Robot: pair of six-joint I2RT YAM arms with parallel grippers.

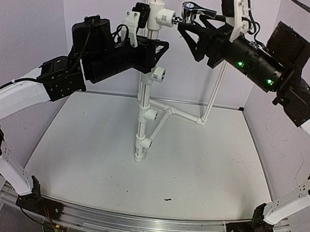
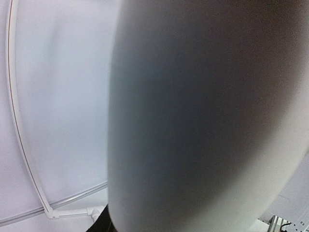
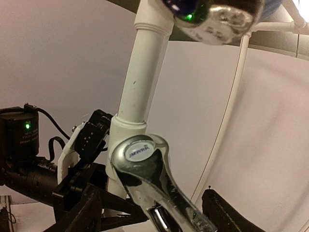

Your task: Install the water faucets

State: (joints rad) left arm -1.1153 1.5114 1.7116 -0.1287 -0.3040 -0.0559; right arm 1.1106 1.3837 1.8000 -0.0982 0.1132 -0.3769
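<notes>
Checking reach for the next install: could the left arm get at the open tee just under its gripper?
Probably yes. That tee sits bare on the pipe right below the left gripper, with nothing in front of it; the arm would first have to come off the pipe.

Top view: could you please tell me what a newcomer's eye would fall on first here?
The shiny faucet stands out first, high at the back, where the right gripper is open around it at the top tee of the white pipe. Next comes the left gripper, just below on that pipe. It is so close that the pipe fills the left wrist view as a blur.
</notes>
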